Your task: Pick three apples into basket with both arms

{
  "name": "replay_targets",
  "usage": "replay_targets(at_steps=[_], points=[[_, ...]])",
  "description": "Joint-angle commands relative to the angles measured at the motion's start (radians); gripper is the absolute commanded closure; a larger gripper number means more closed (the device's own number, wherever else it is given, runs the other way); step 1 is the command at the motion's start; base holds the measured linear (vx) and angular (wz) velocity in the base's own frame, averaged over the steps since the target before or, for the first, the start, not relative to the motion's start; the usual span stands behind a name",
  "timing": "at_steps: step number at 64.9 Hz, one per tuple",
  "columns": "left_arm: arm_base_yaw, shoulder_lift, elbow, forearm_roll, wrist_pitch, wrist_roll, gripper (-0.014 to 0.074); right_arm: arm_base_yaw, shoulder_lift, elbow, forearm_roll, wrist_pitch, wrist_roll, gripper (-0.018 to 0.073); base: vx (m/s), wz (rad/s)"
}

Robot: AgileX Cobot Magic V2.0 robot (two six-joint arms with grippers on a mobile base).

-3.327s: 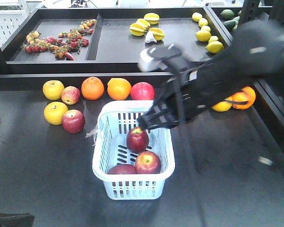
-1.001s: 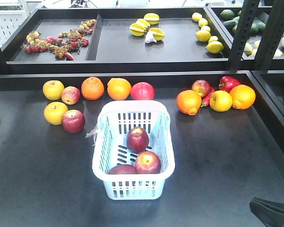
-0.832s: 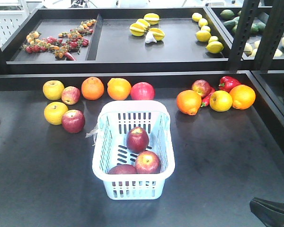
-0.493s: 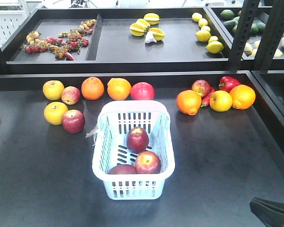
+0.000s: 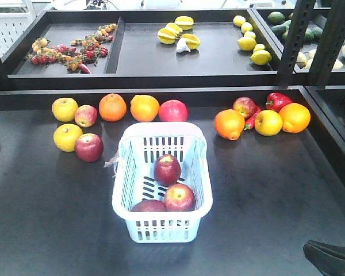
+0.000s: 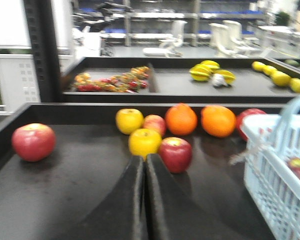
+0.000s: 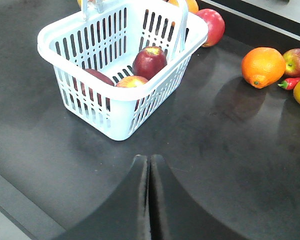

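Observation:
The pale blue-white basket stands mid-table and holds three dark red apples: one at the back, one front right, one front left. The right wrist view shows the basket with the apples inside, ahead and left of my right gripper, which is shut and empty. My left gripper is shut and empty, low over the table, with the basket at its right. Only a dark part of the right arm shows at the front view's bottom right.
Left of the basket lie yellow apples, a red apple, oranges and another red apple. An orange, a red pepper and more fruit lie at right. A raised ledge fronts the back trays. Black posts stand back right.
The right arm, over the basket 3.3 s ago, has pulled back to the bottom right corner. The fruit and basket have not moved in the last second.

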State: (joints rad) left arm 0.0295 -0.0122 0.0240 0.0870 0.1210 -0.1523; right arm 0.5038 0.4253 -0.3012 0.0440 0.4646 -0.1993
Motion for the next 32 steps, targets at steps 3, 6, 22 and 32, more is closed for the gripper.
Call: replay_targets(at_steps=[3,6,22,32], points=[[0.046,-0.017,0.025,0.0,-0.104,-0.017,0.0603,-0.004,0.007,-0.026,-0.006,-0.067,0.001,0.0564,0.0,0.0],[0.057,-0.017,0.025,-0.001,-0.115,-0.017,0.0603,-0.004,0.007,-0.026,-0.006,-0.067,0.001,0.0564,0.0,0.0],[0.075,-0.017,0.025,-0.068,-0.137,0.048,0.0603,-0.004,0.007,-0.026,-0.006,-0.067,0.001,0.0564,0.0,0.0],[0.075,-0.017,0.025,-0.153,-0.146,0.109,0.0603,-0.004,0.007,-0.026,-0.006,-0.067,0.001,0.0564,0.0,0.0]])
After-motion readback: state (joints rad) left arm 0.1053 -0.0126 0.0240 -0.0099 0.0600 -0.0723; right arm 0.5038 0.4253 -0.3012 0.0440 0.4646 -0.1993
